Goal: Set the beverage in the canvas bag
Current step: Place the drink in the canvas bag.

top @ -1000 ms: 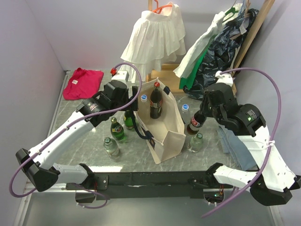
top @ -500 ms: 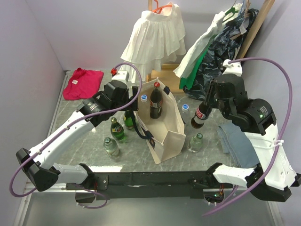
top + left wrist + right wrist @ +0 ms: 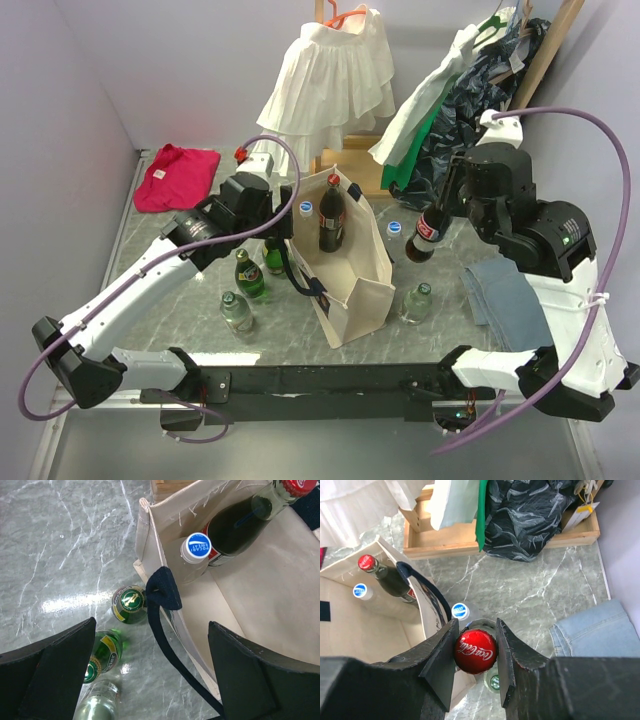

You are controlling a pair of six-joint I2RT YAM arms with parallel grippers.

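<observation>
Pinching the dark glass cola bottle with red cap (image 3: 424,236) at the neck with the right gripper (image 3: 475,655), with fingers (image 3: 442,655) clamped on either side just under the cap. Holding it in the air, slightly tilted, clear of the grey marbled table (image 3: 60,540). Sitting just beside the right wall of the tall cream canvas bag with navy strap handles (image 3: 355,290), not over the opening.

Hovering the left gripper (image 3: 151,625) above the bag's left rim, with fingers (image 3: 55,675) spread wide and gripping nothing, the navy strap loop in the gap between them.

Seeing two bottles standing inside the bag, touching: a second dark cola bottle with red cap (image 3: 331,215) and a clear plastic bottle with blue-and-white cap (image 3: 196,547).

Seeing green glass bottles (image 3: 248,275) plus a clear glass bottle (image 3: 237,312) standing on the table just left of the bag.

Seeing a clear blue-capped bottle (image 3: 394,235) and a clear green-capped bottle (image 3: 417,302) standing right of the bag, below the held one.

Noting folded light-blue denim (image 3: 505,295) lying near the right arm, a red cloth (image 3: 177,176) at far left, and a white ruffled garment (image 3: 330,80) hanging behind the bag.
</observation>
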